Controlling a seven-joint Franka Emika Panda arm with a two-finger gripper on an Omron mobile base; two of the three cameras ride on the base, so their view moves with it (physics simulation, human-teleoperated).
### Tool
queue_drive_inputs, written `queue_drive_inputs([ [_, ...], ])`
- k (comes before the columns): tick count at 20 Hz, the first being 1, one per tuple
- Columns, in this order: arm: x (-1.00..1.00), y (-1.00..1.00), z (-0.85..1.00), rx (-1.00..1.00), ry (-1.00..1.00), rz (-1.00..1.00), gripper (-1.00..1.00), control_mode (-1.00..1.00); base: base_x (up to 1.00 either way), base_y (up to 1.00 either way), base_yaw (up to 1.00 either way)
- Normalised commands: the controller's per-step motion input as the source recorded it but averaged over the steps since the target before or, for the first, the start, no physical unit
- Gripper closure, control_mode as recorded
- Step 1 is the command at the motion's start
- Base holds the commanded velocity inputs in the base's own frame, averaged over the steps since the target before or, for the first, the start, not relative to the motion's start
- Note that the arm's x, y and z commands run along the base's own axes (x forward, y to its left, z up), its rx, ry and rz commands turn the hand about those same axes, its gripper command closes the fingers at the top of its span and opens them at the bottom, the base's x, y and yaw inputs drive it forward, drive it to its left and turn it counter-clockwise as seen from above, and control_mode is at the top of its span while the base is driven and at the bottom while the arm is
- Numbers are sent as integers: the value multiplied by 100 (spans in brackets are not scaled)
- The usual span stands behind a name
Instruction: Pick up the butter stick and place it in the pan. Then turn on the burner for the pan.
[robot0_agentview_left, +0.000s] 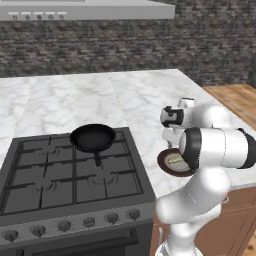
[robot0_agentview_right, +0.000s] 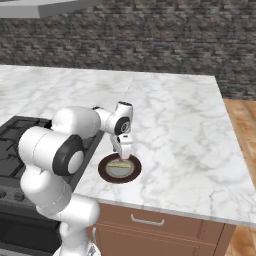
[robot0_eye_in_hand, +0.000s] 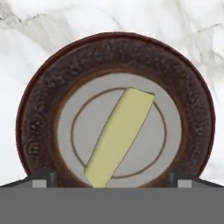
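Butter stick (robot0_eye_in_hand: 119, 138) on plate (robot0_eye_in_hand: 39, 127)

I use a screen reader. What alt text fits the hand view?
A pale yellow butter stick lies diagonally on a brown-rimmed plate with a grey centre, on white marble counter. The tool is open, its fingertips rising either side.

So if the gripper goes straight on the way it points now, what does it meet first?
Most likely the butter stick, lying on the grey centre of the brown-rimmed plate straight below the open gripper. How much gap remains is unclear.
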Motion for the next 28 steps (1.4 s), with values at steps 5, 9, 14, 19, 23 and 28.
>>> queue_drive_inputs([
  [5, 16, -4, -43, 0, 2, -3, -100, -100, 0, 0, 0],
  [9, 3, 0, -26, 0, 1, -1, -100, -100, 0, 0, 0],
  [14, 0, 0, -17, 0, 1, -4, -100, -100, 0, 0, 0],
  [19, -2, 0, -11, 0, 0, -5, -100, -100, 0, 0, 0],
  [23, -15, 0, -13, 0, 0, -5, -100, -100, 0, 0, 0],
  [28, -31, 0, -7, 0, 0, -4, -100, -100, 0, 0, 0],
])
